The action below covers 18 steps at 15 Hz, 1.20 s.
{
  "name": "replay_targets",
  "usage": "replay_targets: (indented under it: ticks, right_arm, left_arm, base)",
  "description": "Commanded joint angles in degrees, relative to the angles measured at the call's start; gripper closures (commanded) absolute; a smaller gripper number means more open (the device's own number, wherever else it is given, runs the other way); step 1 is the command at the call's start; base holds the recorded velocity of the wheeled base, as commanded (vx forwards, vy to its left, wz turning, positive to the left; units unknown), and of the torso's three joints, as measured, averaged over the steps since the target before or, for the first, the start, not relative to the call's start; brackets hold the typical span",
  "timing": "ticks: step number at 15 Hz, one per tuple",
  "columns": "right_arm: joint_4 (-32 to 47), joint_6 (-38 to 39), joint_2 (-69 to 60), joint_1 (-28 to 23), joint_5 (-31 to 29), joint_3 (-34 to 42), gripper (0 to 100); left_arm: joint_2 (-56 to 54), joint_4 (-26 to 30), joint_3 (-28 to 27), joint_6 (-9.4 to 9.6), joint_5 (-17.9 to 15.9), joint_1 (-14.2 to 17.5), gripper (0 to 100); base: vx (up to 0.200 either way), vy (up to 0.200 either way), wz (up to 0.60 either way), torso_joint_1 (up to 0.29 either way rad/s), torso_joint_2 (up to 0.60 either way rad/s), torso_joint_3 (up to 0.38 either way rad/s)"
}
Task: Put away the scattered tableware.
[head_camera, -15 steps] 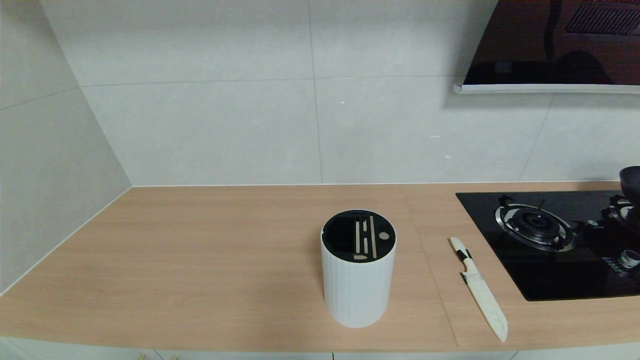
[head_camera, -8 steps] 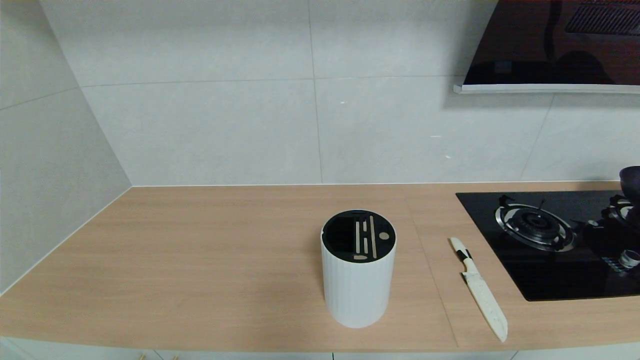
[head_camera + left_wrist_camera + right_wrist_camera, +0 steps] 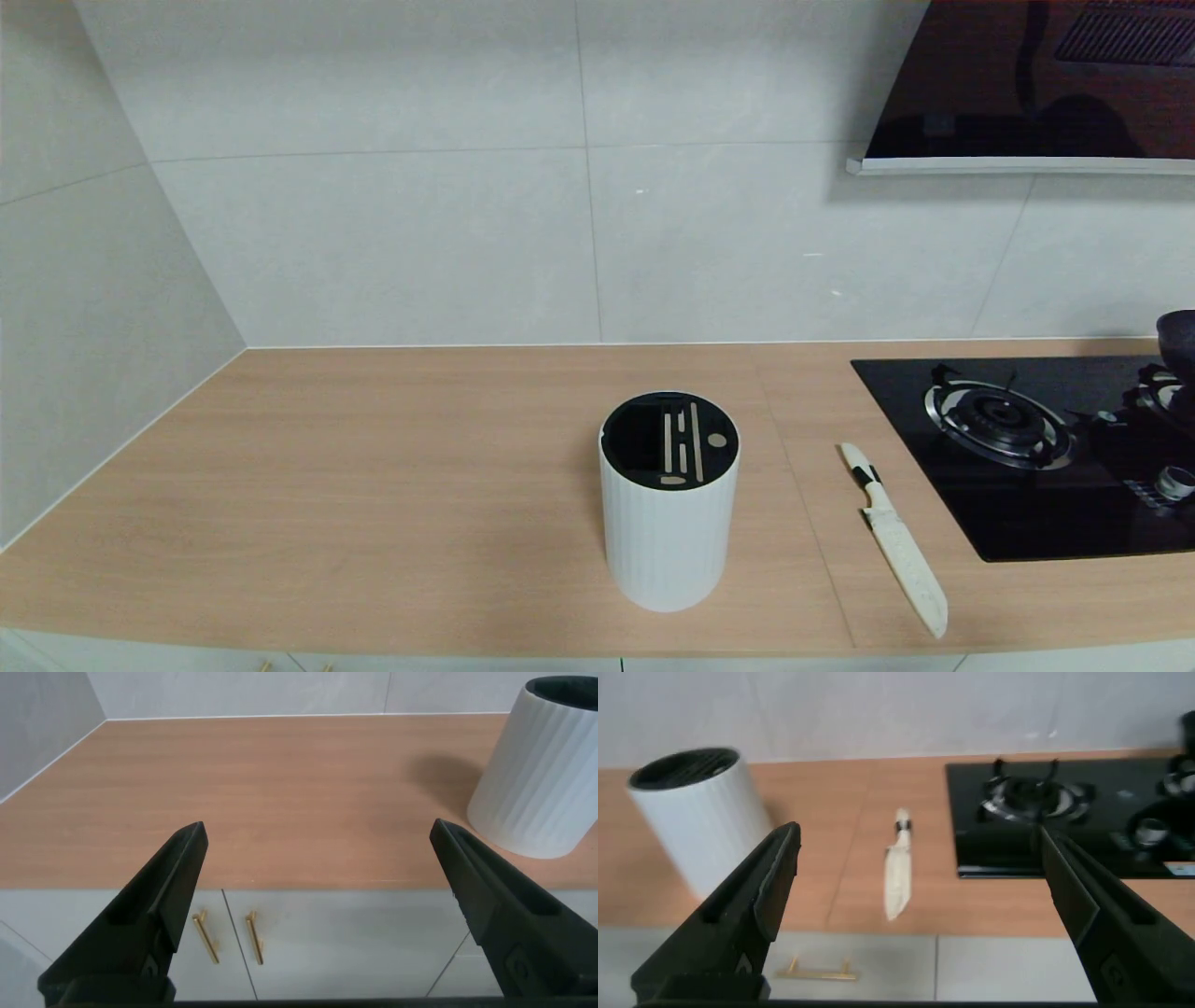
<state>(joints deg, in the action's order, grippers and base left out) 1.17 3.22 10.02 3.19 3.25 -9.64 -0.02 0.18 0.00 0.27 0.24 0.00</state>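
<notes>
1. One knife [image 3: 894,539] lies flat on the desk [image 3: 373,467], between the holder [image 3: 668,523] and the stove [image 3: 1027,457], touching neither.
2. It is probably light, stiff and thin. Lying flush with the desk, it may skid when pinched, and the blade looks smooth.
3. The best hold seems to be the handle [image 3: 859,464] at its far end, gripped across the width, with the blade tip kept free for the holder's slots.
4. The left end effector [image 3: 316,835] and the right end effector [image 3: 917,833] are both spread wide and hold nothing, just off the desk's front edge.

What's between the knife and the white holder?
Bare counter lies between the holder and the knife, as the head view shows.
</notes>
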Motion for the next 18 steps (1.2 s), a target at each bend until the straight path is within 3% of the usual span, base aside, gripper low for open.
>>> replay_targets:
  ticks: [1, 7, 8, 10, 18]
  right_arm:
    - [0.06, 0.12, 14.76, 4.63, 0.52, -2.57, 0]
    - [-3.28, -2.34, 37.7, 5.33, 1.14, -8.73, 0]
    - [-13.12, -2.34, 49.66, 5.33, 1.05, -8.73, 0]
    - [-21.74, -2.34, 60.38, 5.33, 0.79, -8.64, 0]
    - [-38.08, -2.52, 86.92, 5.33, 0.0, -13.82, 0]
  left_arm:
    - [0.02, -0.01, 0.0, 0.0, 0.02, 0.0, 0]
    - [0.02, -0.01, 0.0, 0.08, 0.02, 0.0, 0]
    - [0.02, -0.01, 0.0, 0.0, 0.02, 0.0, 0]
    - [0.02, -0.01, 0.0, 0.0, 0.02, 0.0, 0]
    - [0.02, -0.01, 0.0, 0.0, 0.02, 0.0, 0]
  base:
    - [0.0, 0.0, 0.0, 0.0, 0.0, 0.0]
    - [0.0, 0.0, 0.0, 0.0, 0.0, 0.0]
    - [0.0, 0.0, 0.0, 0.0, 0.0, 0.0]
    - [0.0, 0.0, 0.0, 0.0, 0.0, 0.0]
    - [0.0, 0.0, 0.0, 0.0, 0.0, 0.0]
